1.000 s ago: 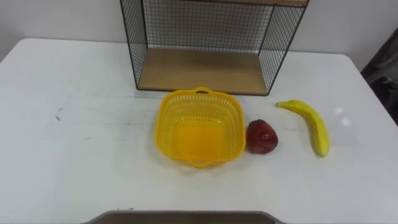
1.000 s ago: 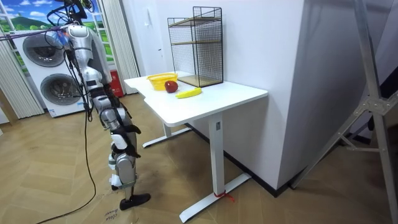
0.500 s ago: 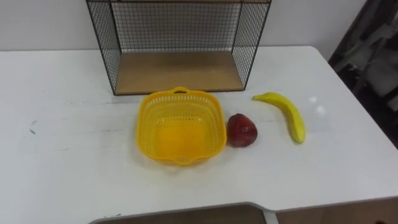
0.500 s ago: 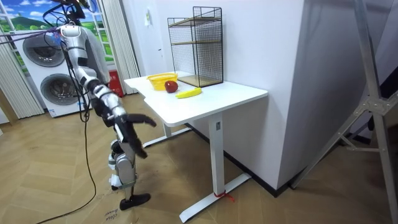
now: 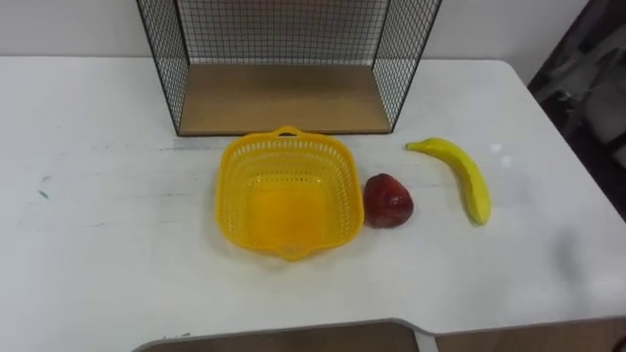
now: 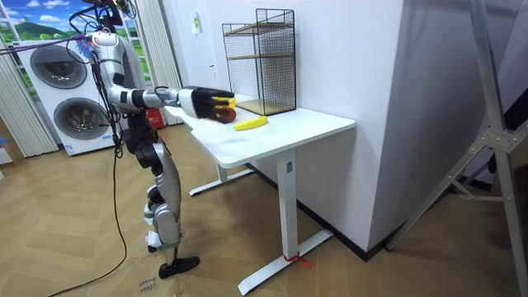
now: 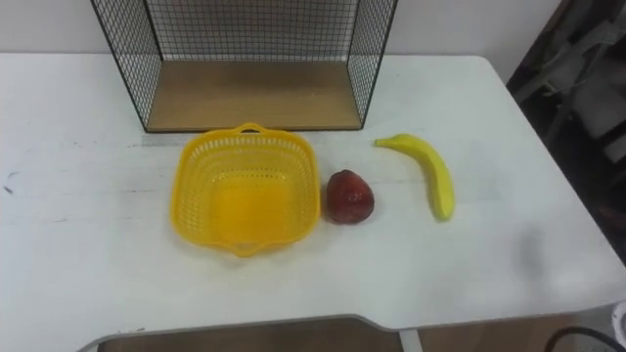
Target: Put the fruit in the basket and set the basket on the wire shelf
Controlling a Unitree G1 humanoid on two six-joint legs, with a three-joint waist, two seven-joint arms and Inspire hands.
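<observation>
moved: we are raising our right arm, which was hanging low by our legs half a second ago; the right hand (image 6: 205,99) is now stretching out level toward the table (image 5: 98,244). the fruit and basket are lying where they were.
hand state: it is wide open.
basket: the basket (image 5: 227,191) is sitting empty at the table's middle, just near of the wire shelf (image 5: 284,98).
fruit: the red fruit (image 5: 388,200) is lying just right of the basket, close to its wall; the banana (image 5: 465,176) is lying further right, apart from both.
done so far: we are judging that nothing is done yet.
left to do: both fruits are waiting to go into the basket, and the basket is waiting to go onto the shelf's wooden floor.
stance: we are standing at the table's near side, facing the shelf.
</observation>
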